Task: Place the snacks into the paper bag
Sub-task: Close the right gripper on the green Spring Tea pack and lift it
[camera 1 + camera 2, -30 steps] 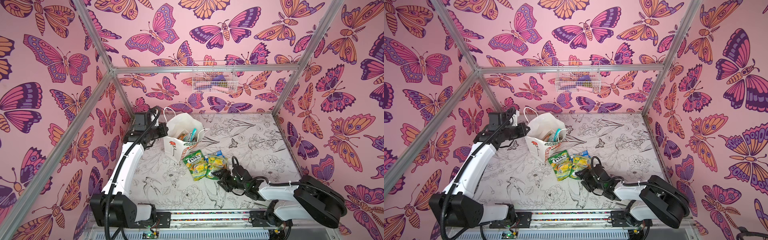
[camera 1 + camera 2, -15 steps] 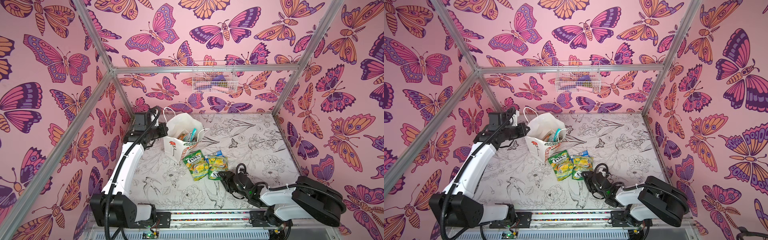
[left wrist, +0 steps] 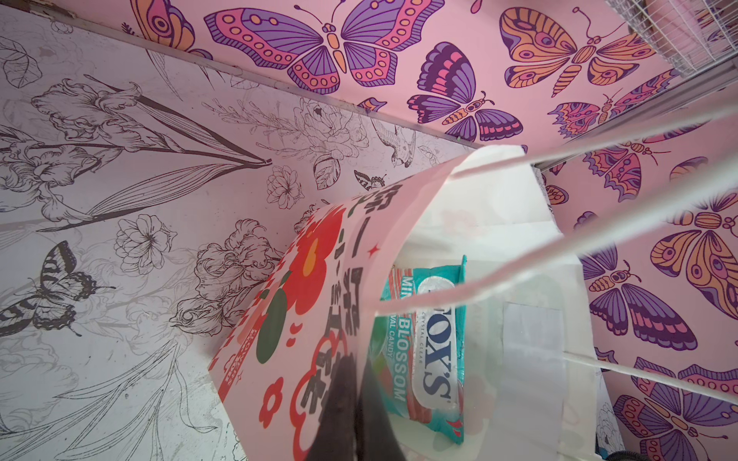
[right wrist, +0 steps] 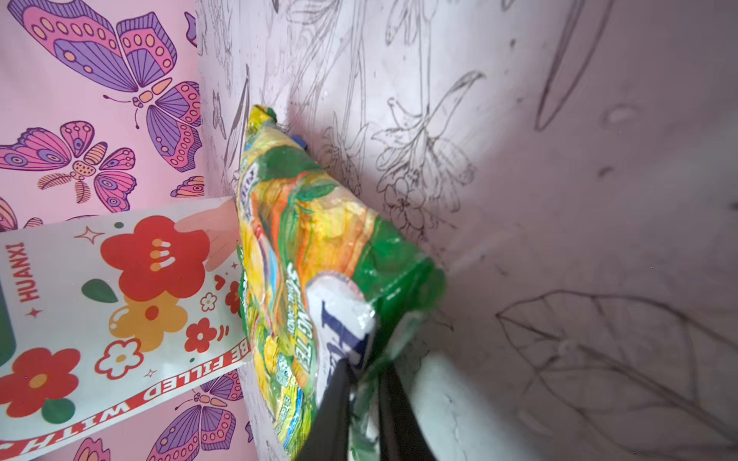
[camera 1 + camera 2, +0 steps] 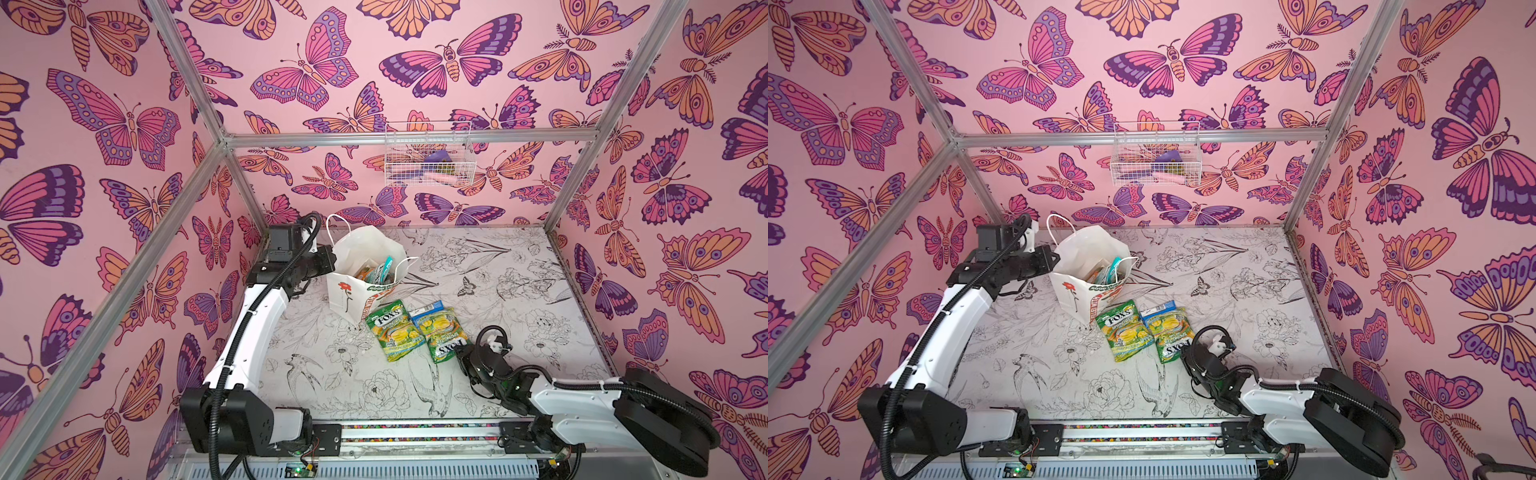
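The white paper bag (image 5: 353, 291) (image 5: 1075, 291) stands at the back left, red flower facing front. My left gripper (image 5: 330, 259) (image 3: 356, 363) is shut on its rim. A teal FOX'S packet (image 3: 431, 339) and an orange packet (image 5: 365, 272) sit inside. Two green-yellow FOX'S bags (image 5: 392, 330) (image 5: 442, 332) lie flat in front of the paper bag. A small blue-white packet (image 5: 428, 308) peeks from under the right one. My right gripper (image 5: 461, 353) (image 4: 365, 383) is shut on the near edge of that right bag (image 4: 319, 259), low on the table.
A white wire basket (image 5: 428, 156) (image 5: 1156, 156) hangs on the back wall with a few items in it. Butterfly-print walls and metal frame posts close in the table on three sides. The paper bag's cord handles (image 3: 599, 235) cross the left wrist view.
My right gripper has closed from wide open onto the near edge of the right green-yellow bag, settling low. The left arm and the paper bag have not moved.
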You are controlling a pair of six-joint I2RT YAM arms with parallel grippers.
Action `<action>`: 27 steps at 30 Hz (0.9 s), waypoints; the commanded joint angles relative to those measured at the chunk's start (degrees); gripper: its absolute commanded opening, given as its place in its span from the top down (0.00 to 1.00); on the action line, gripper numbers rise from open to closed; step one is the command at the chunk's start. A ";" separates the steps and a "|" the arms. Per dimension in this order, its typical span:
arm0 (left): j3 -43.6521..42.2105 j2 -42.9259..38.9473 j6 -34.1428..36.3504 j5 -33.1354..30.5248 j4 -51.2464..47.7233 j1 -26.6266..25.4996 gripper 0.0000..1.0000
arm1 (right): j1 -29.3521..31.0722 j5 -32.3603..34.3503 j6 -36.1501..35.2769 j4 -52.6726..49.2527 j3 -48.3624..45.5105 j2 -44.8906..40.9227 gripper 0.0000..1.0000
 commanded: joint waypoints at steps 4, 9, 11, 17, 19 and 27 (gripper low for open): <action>-0.29 -1.17 -0.28 0.07 3.26 0.56 1.00 | -1.15 -1.67 -4.78 1.88 3.29 2.59 1.00; -0.26 -1.23 -0.24 0.07 3.27 0.53 1.00 | -1.40 -4.38 -7.19 1.48 5.22 3.37 1.00; -0.29 -1.27 -0.29 0.00 3.31 0.52 1.00 | -1.41 -4.38 -7.62 1.40 5.42 2.86 1.00; -0.38 -1.25 -0.24 -0.01 3.28 0.52 1.00 | -1.39 -2.91 -10.28 -4.37 6.64 -2.77 1.00; -0.36 -1.28 -0.24 -0.02 3.27 0.48 1.00 | -1.41 -1.77 -11.43 -7.22 7.15 -5.63 1.00; -0.29 -1.04 -0.33 -0.01 3.31 0.53 1.00 | -1.40 1.97 -16.61 -16.30 9.28 -15.33 1.00</action>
